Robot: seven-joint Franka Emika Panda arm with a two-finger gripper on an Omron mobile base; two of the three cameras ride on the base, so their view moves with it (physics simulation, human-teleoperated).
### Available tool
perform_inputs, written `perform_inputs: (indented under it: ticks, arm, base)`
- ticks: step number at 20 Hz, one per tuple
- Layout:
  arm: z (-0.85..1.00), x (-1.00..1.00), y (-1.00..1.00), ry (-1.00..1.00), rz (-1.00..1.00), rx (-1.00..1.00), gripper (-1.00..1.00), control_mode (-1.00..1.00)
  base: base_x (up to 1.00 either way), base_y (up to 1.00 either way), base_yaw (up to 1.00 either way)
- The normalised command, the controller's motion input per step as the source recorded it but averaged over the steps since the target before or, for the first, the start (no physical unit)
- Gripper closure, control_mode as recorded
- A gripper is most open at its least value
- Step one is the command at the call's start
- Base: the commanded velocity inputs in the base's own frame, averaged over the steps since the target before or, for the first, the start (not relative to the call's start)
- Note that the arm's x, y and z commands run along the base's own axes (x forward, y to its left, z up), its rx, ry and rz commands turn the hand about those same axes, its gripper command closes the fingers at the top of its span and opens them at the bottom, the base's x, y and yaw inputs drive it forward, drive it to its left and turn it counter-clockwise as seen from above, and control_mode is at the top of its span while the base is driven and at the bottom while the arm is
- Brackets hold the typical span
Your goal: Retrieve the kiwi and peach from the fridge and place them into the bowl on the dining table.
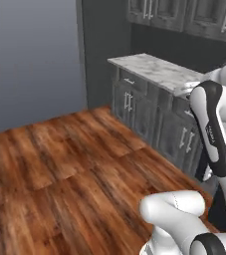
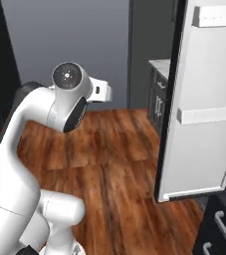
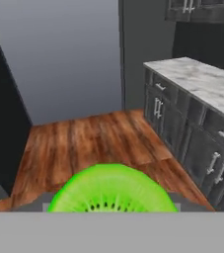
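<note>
The pincer is clamped around the bright green, seed-ringed kiwi (image 3: 112, 190), held right at the near edge of the hand view. Beyond it runs brown wooden plank flooring (image 1: 69, 164); a grey-veined marble counter (image 1: 157, 69) on dark grey cabinets (image 1: 149, 117) lines the right, a plain grey wall (image 3: 59, 54) far off.

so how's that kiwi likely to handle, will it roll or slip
The kiwi looks rounded, so it could roll if set on a flat top. Its bright green cut face with seeds suggests soft flesh, so a hard squeeze might bruise it and it may be slippery.
</note>
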Motion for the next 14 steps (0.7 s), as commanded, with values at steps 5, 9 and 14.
perform_inputs:
  ticks: [5, 9, 14]
  arm:
    - [0.00, 0.00, 0.00, 0.00, 0.00, 0.00, 1.00, 1.00]
    - [0.00, 0.00, 0.00, 0.00, 0.00, 0.00, 1.00, 1.00]
    - [0.00, 0.00, 0.00, 0.00, 0.00, 0.00, 1.00, 1.00]
  base:
    - [0.00, -0.02, 0.64]
    - [0.00, 0.00, 0.63]
    - [-0.01, 0.00, 0.62]
